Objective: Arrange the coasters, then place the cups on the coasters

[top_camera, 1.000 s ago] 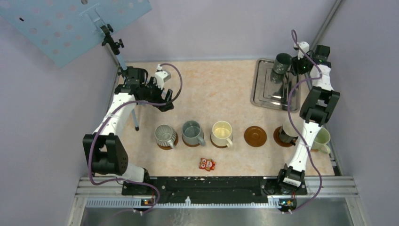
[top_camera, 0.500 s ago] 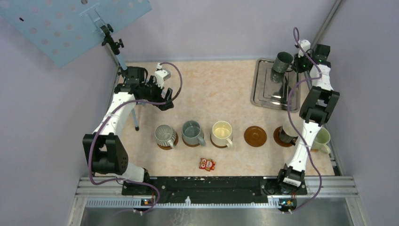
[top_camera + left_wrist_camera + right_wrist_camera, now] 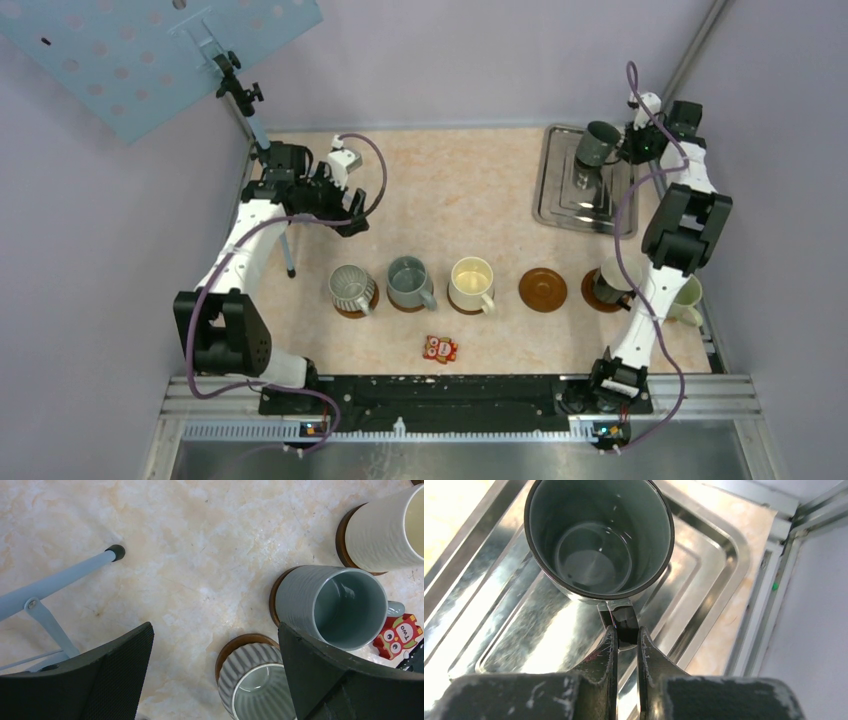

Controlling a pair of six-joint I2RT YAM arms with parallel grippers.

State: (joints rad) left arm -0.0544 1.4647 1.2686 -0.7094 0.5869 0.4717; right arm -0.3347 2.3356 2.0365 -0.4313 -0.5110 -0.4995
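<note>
- Right wrist view shows your right gripper (image 3: 626, 634) pinched narrow on the handle (image 3: 620, 609) of the dark green mug (image 3: 599, 555), with only the handle's loop between the jaws.
- That mug is over the metal tray (image 3: 524, 645) at the far right of the table (image 3: 460, 190). Whether its base is clear of the metal, you cannot tell.
- Treat it as glazed ceramic: stiff, slick, liable to chip, and fairly heavy for such a thin grip.
- Held by the handle alone, the body may swing or droop about the grip, so move gently and keep it upright.
- The handle looks like the right place to hold. The rim is probably too wide and smooth for these jaws.
- Judging from the row, the bare coaster (image 3: 543, 289) beside the cream mug (image 3: 471, 284) is the likely destination.
- Your left gripper (image 3: 215, 645) hangs wide open and holds nothing. It is above bare table behind the ribbed grey mug (image 3: 255, 685) and the blue-grey mug (image 3: 340, 610), each on a coaster.
</note>
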